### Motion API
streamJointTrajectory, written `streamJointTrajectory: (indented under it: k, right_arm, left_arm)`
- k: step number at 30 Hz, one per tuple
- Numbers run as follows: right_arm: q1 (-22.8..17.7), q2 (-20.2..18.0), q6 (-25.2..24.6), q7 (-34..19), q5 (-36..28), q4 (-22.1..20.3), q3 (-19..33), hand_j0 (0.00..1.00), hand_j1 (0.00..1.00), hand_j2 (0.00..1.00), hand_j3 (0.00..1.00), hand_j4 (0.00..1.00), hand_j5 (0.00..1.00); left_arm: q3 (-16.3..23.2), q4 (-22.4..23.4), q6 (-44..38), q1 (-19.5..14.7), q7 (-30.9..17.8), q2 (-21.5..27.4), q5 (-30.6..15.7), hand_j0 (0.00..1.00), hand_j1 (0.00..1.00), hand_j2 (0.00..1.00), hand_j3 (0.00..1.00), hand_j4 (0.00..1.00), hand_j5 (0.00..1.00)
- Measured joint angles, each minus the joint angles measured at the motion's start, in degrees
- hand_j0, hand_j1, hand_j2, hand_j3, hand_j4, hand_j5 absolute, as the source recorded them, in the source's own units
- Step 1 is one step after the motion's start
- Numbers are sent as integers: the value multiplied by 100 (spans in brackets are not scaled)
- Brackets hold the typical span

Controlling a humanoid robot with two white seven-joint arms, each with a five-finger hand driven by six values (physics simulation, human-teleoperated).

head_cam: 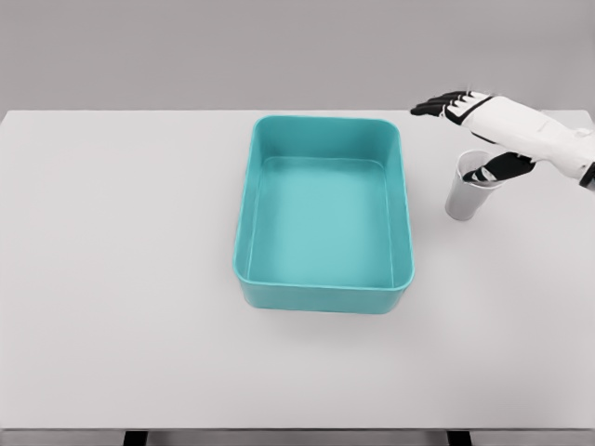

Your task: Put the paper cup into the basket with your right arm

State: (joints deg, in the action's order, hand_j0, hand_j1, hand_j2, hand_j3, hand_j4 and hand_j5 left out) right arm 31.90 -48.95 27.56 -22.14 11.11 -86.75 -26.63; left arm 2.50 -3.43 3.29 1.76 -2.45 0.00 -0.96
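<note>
The single paper cup (468, 189) stands upright on the table (121, 279), near its right edge and toward the far side, mouth up and its long axis vertical, the body narrowing a little toward the base. I cannot see anything inside it other than my own thumb. My right hand (483, 139) is over it: the arm comes in from the right edge, the fingers (437, 105) reach out flat and spread toward the left above and beyond the cup's far rim, and the dark thumb dips down at the cup's mouth on its right side. The hand is splayed and not closed around the cup; whether the thumb actually touches the rim I cannot tell. To the left of the cup, apart from it with a strip of bare tabletop between, sits the one basket (279, 295), a teal rectangular tub with rounded corners, its long axis running from the near side of the table to the far side, placed around the table's middle and slightly toward the far edge. It holds nothing that I can see; only its smooth teal floor shows
</note>
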Motion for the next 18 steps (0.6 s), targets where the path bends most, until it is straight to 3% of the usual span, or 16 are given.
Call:
streamJointTrajectory:
  k: [8, 10, 16, 18]
  right_arm:
    - [35, -46, 237, 20, -84, 107, 93, 99, 99, 99, 99, 99, 99]
    - [-193, -50, 167, 34, -543, 177, 101, 97, 97, 97, 97, 97, 97]
    - [-281, -163, -230, 52, -2337, 462, 119, 100, 100, 100, 100, 100, 100]
    - [-571, -229, -260, 50, -2859, 615, 121, 100, 100, 100, 100, 100, 100]
  left_arm:
    - [0, 0, 0, 0, 0, 0, 0, 100, 100, 100, 100, 100, 100]
    - [2, 0, 0, 0, 0, 0, 0, 100, 100, 100, 100, 100, 100]
    - [2, 0, 1, 0, 0, 0, 0, 100, 100, 100, 100, 100, 100]
    - [0, -1, 0, 0, 0, 0, 0, 100, 100, 100, 100, 100, 100]
